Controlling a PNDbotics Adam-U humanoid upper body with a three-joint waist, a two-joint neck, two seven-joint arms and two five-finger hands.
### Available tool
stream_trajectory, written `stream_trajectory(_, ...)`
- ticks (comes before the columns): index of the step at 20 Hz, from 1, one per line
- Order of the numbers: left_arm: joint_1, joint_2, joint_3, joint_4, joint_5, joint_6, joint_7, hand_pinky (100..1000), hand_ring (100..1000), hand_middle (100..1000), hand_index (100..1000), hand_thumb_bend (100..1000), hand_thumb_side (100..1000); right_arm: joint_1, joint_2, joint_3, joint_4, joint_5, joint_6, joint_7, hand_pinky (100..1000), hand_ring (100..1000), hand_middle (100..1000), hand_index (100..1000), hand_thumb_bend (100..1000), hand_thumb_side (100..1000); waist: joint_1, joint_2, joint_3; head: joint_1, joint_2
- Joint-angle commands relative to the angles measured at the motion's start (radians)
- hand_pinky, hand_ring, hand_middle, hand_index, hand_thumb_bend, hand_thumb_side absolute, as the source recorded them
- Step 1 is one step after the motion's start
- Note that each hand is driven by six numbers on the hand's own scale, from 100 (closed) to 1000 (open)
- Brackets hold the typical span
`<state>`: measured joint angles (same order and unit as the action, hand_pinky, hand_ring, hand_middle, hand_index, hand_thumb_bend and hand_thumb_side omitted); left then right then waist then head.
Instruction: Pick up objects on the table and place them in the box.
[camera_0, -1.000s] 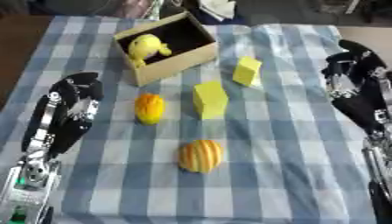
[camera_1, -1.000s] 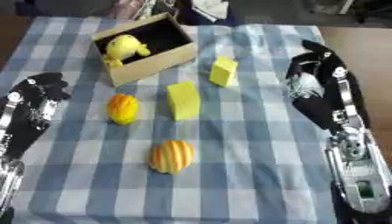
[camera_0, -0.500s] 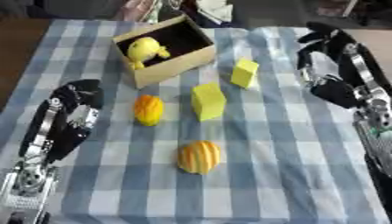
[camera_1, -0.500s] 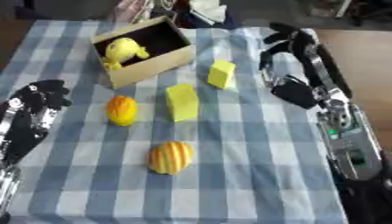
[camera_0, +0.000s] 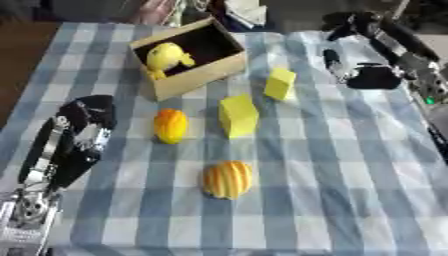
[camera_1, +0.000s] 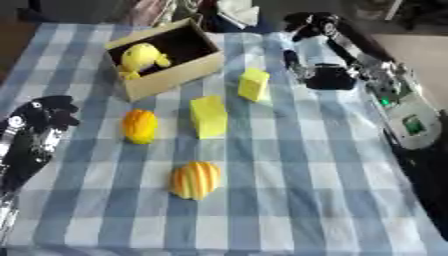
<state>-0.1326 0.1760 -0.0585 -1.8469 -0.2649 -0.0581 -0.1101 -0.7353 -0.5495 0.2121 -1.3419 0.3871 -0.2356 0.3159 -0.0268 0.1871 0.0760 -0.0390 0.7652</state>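
**Right hand closing in on the small yellow block**

At about two o'clock on the checked tablecloth (camera_0: 350, 165), the right hand (camera_0: 363, 75) hangs above and to the right of the small yellow block (camera_0: 280, 83), not touching it. Its fingers look spread and hold nothing, though they blur against the dark palm.

The step in hand appears to be picking up this block. To do it well, the hand should come down with the thumb on one flat face and the fingers on the opposite one, so the block does not twist out. It stands tilted on the cloth, so a square approach matters.

The cardboard box (camera_0: 188, 75) lies at eleven o'clock, open side up and already holding a yellow soft toy (camera_0: 166, 56). The free room is toward the box's far right end, so the drop should be made there.

Other things wait: a larger yellow block (camera_0: 238, 116) at the centre, an orange fruit-shaped toy (camera_0: 170, 125) to its nine o'clock, and a striped orange-yellow toy (camera_0: 227, 179) at six o'clock. None stands between the small block and the box.

The left hand (camera_0: 83, 127) rests at eight o'clock, fingers relaxed, holding nothing.
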Motion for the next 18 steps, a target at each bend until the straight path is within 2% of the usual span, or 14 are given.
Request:
stream_trajectory(1,-0.007,0.012,-0.003,-0.013,-0.005,-0.001,-0.004,741,605,636,781,247,679,-0.069,-0.006,0.009,0.082,0.027,0.005,0.056,839,765,812,934,100,451,-0.002,-0.025,0.002,-0.003,0.005)
stream_trajectory(5,-0.006,0.012,-0.003,-0.012,-0.006,0.003,-0.003,740,603,633,781,231,685,-0.133,0.038,-0.006,0.188,0.078,-0.002,0.122,841,770,815,938,100,474,-0.001,-0.026,0.007,-0.006,0.005)
stream_trajectory(8,-0.004,0.011,-0.003,-0.011,-0.005,0.008,0.002,739,601,631,780,224,687,-0.171,0.076,-0.037,0.270,0.126,-0.010,0.172,842,772,816,937,151,487,0.000,-0.027,0.009,-0.006,0.005)
stream_trajectory(9,-0.004,0.011,-0.004,-0.011,-0.005,0.009,0.003,739,601,631,780,220,689,-0.182,0.086,-0.048,0.297,0.141,-0.018,0.189,847,782,824,938,211,490,0.001,-0.028,0.009,-0.007,0.005)
stream_trajectory(11,-0.003,0.012,-0.004,-0.011,-0.005,0.011,0.003,739,601,631,780,219,689,-0.207,0.108,-0.067,0.351,0.173,-0.030,0.222,847,784,825,938,220,488,0.002,-0.029,0.008,-0.008,0.005)
stream_trajectory(12,-0.002,0.011,-0.005,-0.011,-0.005,0.011,0.003,738,601,631,780,208,696,-0.218,0.119,-0.075,0.377,0.188,-0.039,0.237,857,804,842,942,293,453,0.003,-0.030,0.009,-0.010,0.005)
stream_trajectory(18,-0.001,0.010,-0.009,-0.010,-0.005,0.015,0.000,738,601,631,780,205,698,-0.277,0.168,-0.096,0.538,0.292,-0.084,0.316,868,835,864,955,356,396,0.006,-0.029,0.014,-0.019,0.005)
